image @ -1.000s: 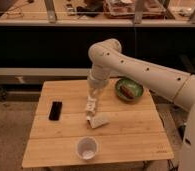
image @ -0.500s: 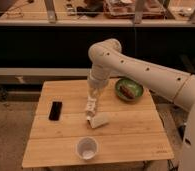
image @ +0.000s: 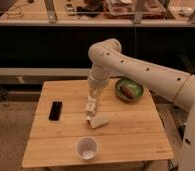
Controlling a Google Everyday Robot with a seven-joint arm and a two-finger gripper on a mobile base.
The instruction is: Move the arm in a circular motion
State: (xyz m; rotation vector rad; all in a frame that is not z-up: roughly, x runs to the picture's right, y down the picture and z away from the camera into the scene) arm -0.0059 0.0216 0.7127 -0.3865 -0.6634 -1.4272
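The arm point(image: 141, 70) is stretched in from the right and bent down over the middle of the wooden table point(image: 141, 135). The gripper point(image: 91, 106) is hung just above a small white object point(image: 99, 121); open or clamped can't be made out, tbh. A black phone point(image: 55, 110) is laid left, a white cup point(image: 86, 148) up front, and a green bowl point(image: 128, 90) at the back right.

Thick cream-white arm point(image: 141, 70), dark-dotted, bulbous-jointed, ends low in a pale pincer point(image: 91, 106).

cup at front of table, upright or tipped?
Upright: the cup shows its round open mouth facing up. The gripper hangs above the table, behind the cup.
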